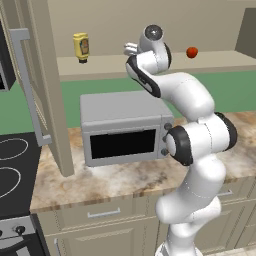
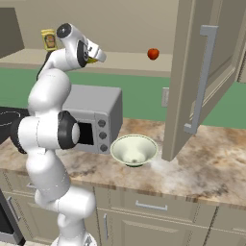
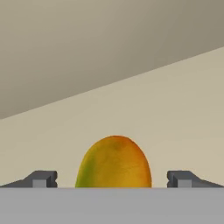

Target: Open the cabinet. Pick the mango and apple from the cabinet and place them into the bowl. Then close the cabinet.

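The cabinet (image 1: pixel 47 85) stands with both doors swung open; its right door (image 2: pixel 190 77) shows in the right base view. On its shelf lies the yellow-orange mango (image 3: pixel 114 162), close up between the two fingertips of my gripper (image 3: pixel 113 178), which is open and straddles the fruit without gripping it. My hand (image 1: pixel 132 49) reaches into the cabinet above the microwave. Further right on the same shelf rests the red apple (image 1: pixel 192 52) (image 2: pixel 153 54), well apart from the hand. The pale bowl (image 2: pixel 134 150) stands empty on the counter below.
A grey microwave (image 1: pixel 125 127) sits on the marble counter under the shelf. A yellow squeeze bottle (image 1: pixel 81 47) stands at the shelf's left. The open right door hangs over the counter beside the bowl. A stove (image 1: pixel 12 170) lies at the left.
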Available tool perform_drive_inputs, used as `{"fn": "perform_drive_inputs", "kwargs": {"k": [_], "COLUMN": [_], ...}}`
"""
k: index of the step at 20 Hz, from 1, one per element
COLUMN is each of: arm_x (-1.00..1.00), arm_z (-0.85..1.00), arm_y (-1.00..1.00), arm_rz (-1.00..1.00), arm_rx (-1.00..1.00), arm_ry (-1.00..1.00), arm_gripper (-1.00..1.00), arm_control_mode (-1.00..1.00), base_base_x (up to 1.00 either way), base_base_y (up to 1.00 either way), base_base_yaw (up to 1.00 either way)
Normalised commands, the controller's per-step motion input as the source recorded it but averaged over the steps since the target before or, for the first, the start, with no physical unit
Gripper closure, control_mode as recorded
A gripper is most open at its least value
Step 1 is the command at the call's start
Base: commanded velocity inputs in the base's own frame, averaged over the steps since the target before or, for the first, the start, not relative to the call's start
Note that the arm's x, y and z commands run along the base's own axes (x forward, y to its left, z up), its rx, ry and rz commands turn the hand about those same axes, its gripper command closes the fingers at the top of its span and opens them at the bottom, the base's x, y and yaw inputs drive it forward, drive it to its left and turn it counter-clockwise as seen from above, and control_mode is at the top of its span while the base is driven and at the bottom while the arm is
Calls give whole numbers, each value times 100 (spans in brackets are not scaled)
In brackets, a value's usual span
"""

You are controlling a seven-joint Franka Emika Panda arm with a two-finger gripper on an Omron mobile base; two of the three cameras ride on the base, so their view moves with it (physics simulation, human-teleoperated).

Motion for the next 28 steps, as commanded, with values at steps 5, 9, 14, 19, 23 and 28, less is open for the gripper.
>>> {"fn": "perform_drive_inputs", "kwargs": {"k": [5,9,14,19,23,28], "arm_x": [18,0,0,-24,-84,-100], "arm_z": [-19,-23,0,0,0,13], "arm_y": [0,0,0,2,3,1], "arm_rz": [0,0,0,0,0,0], "arm_rx": [0,0,0,0,0,0], "arm_ry": [1,2,0,-1,-4,-10], "arm_gripper": [-100,100,100,100,100,100], "arm_control_mode": [-100,-100,-100,-100,-100,-100], "base_base_x": [0,0,0,0,0,0], "base_base_y": [0,0,0,0,0,0], "base_base_yaw": [0,0,0,0,0,0]}}
